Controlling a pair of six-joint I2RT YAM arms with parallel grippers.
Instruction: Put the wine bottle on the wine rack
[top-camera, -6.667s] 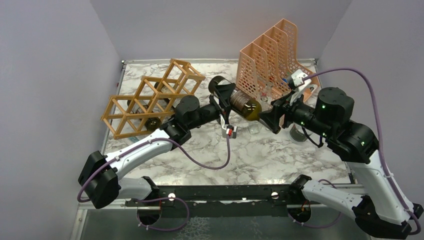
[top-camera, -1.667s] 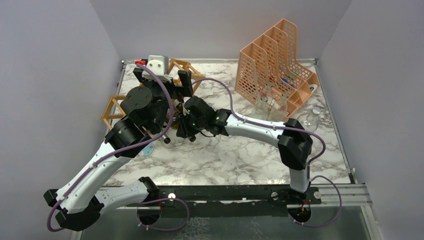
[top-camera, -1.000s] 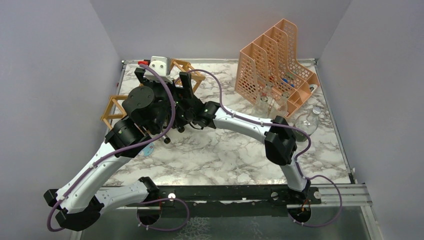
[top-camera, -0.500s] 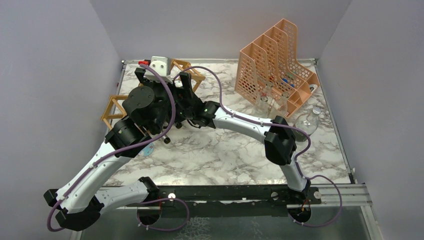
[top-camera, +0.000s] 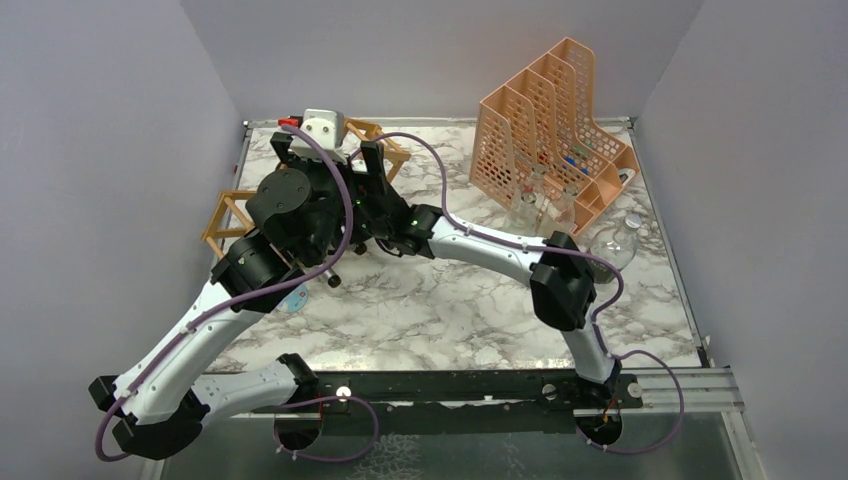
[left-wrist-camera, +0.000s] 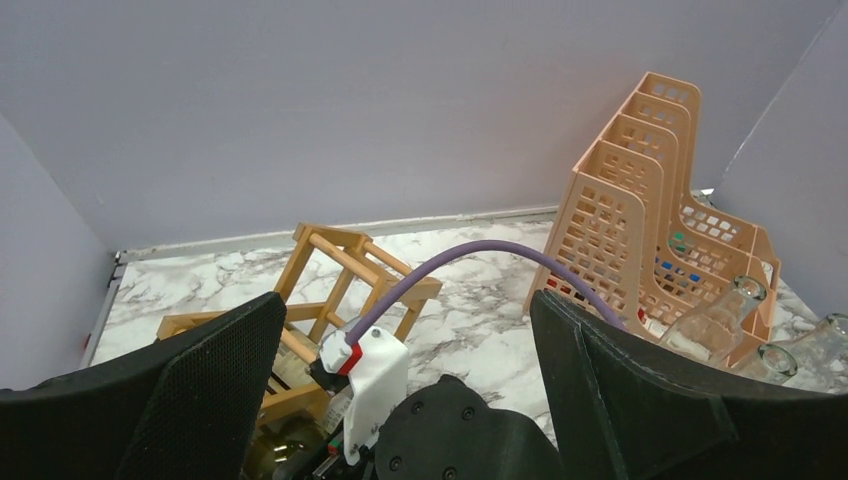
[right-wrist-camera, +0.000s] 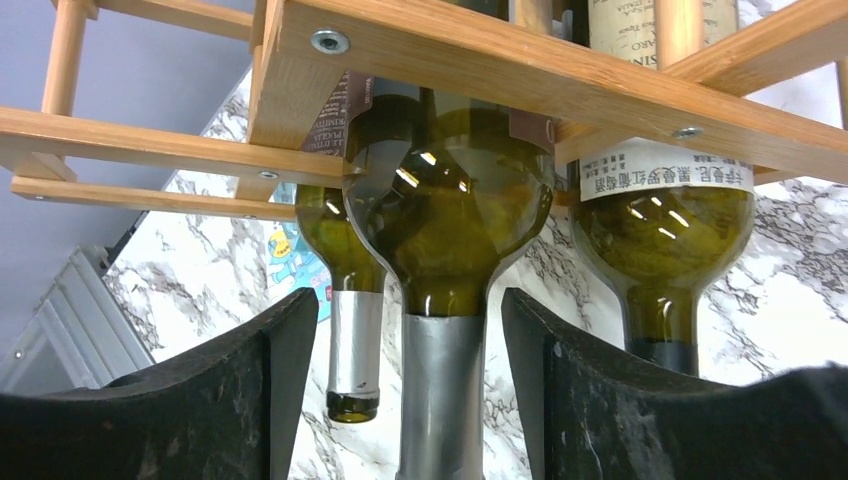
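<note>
My right gripper (right-wrist-camera: 405, 310) has its fingers (right-wrist-camera: 240, 400) spread either side of the wine bottle (right-wrist-camera: 445, 210)'s foil neck, gripping nothing. The bottle lies in the wine rack (right-wrist-camera: 500, 60) between two other bottles (right-wrist-camera: 660, 230). My left gripper (left-wrist-camera: 405, 300) gapes wide, empty, above the rack.

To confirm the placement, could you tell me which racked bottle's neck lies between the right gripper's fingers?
The middle bottle: its grey-foiled neck runs between the fingers of the right gripper; the white-labelled bottle and third bottle lie alongside.

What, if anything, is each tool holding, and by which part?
Nothing. The right tool stands open around the neck of the bottle, gaps both sides; the left tool is open and empty.
</note>
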